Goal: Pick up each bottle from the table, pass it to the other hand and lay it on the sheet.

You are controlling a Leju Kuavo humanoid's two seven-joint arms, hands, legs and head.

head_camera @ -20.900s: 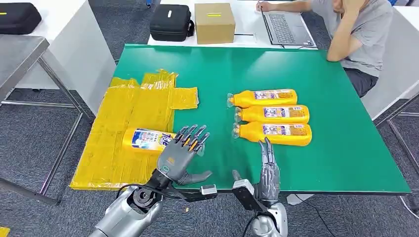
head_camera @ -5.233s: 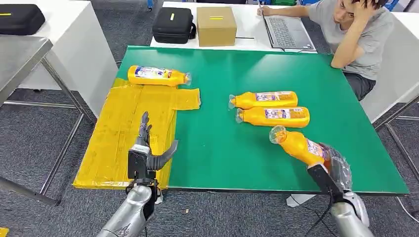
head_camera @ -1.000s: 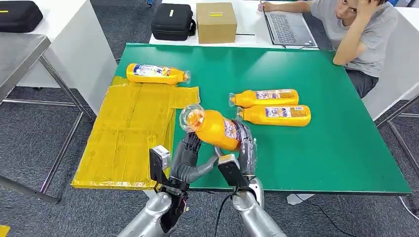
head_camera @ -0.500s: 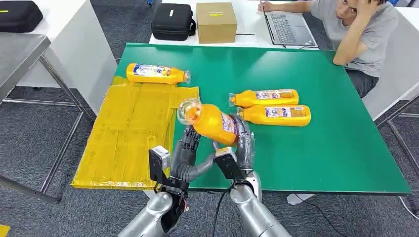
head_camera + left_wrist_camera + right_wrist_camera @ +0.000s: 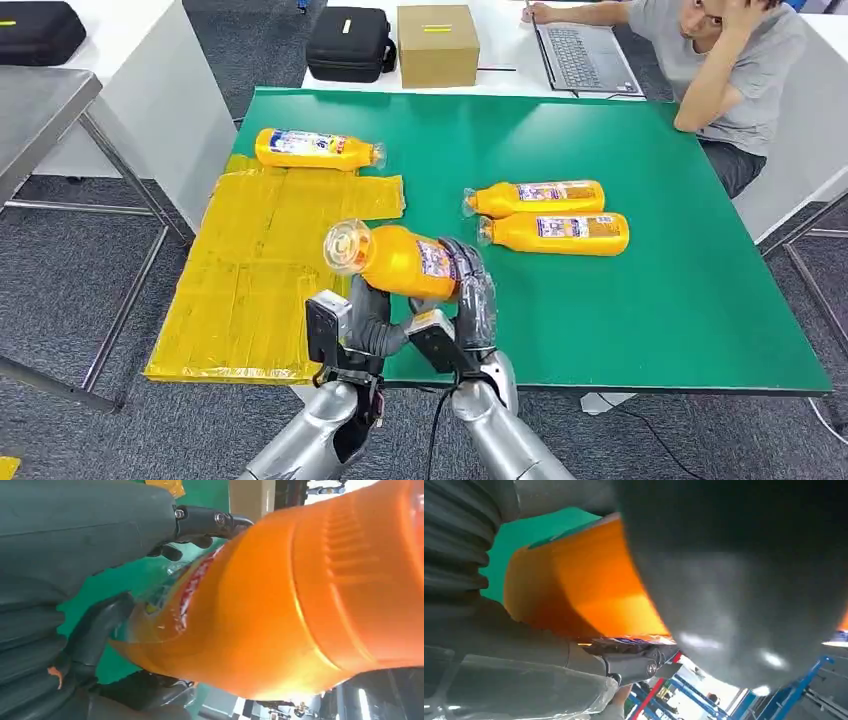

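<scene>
Held up above the near edge of the green table [image 5: 700, 300], an orange bottle [image 5: 395, 260], clear cap toward the yellow sheet [image 5: 260, 270], base wrapped in the fingers of the right hand [image 5: 470, 300]. Just beneath and touching it, the left hand [image 5: 368, 318], fingers open and extended under the bottle, not yet gripping. Lying on the far end of the sheet, another bottle [image 5: 318, 149]; side by side on bare table, two more bottles [image 5: 545, 215].
</scene>
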